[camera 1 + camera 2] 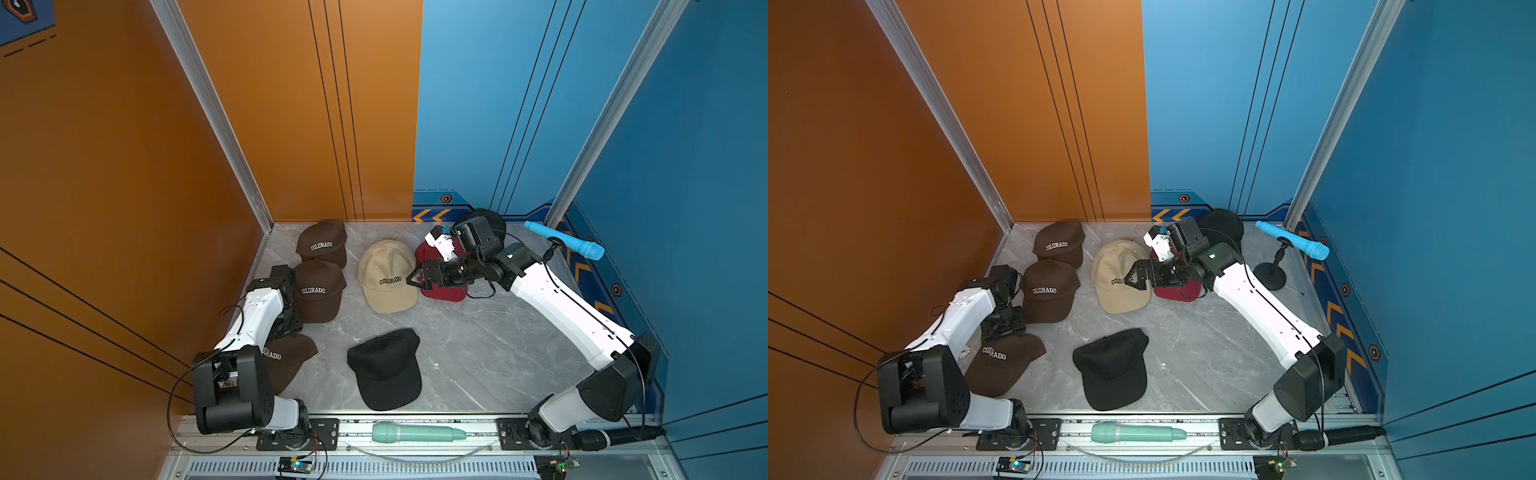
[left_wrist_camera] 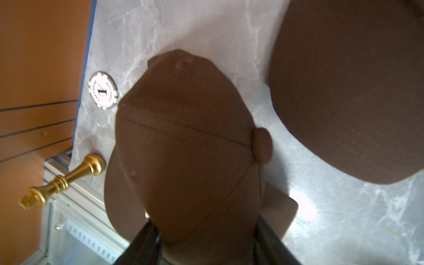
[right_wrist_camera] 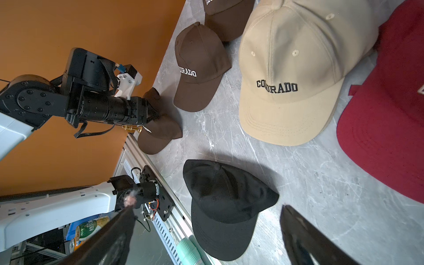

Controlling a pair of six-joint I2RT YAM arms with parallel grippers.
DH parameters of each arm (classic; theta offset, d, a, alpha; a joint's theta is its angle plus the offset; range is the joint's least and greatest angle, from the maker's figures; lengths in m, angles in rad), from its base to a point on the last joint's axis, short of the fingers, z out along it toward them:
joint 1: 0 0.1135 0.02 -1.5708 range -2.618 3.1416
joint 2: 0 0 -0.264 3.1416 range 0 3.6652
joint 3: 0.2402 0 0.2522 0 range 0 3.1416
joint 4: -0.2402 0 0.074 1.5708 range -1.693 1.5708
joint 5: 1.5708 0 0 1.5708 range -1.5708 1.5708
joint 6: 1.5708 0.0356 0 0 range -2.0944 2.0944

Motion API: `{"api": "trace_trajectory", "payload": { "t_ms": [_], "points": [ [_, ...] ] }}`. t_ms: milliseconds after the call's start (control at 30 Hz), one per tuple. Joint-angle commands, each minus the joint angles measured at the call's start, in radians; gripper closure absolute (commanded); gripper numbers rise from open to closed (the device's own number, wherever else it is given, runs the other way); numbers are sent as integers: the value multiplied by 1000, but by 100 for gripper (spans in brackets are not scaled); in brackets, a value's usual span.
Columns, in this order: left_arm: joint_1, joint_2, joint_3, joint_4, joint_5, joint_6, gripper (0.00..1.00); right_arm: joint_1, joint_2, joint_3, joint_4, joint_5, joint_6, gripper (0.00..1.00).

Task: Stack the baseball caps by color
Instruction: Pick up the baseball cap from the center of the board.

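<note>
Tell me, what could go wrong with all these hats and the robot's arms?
1. The left gripper has the soft crown of the nearest brown fabric cap between its jaws; floppy cloth may bunch or slip.
2. A white poker chip and a gold chess piece sit beside that cap near the edge of the grey marble table; dragging the cap might knock them away.
3. The open right gripper hovers by the beige fabric cap and could snag it.

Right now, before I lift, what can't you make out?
- Left gripper: top views, hidden under its wrist; left wrist view, fingers cut off by the edge; grip on the near brown cap unclear.
- Red cap: top views, mostly under the right arm.
- Far black cap: top views, behind that arm.
</note>
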Motion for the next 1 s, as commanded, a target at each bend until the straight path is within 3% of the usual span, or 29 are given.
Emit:
{"api": "trace_trajectory", "payload": {
  "t_ms": [0,100,267,633,967],
  "points": [
    [-5,-23,14,-30,0,-1,58,-7,-37,-8,-24,18,-7,0],
    [-5,-38,25,-62,-6,-7,69,-9,-35,-2,-24,15,-9,0],
    [-10,-77,95,-105,-8,-19,78,-14,-31,5,-21,8,-15,0],
    [-63,-104,255,-172,23,-131,79,-31,-26,29,-20,-12,-34,0],
    [-189,75,502,-171,-72,-234,79,-94,-65,10,-26,-30,-45,0]
  ]
}}
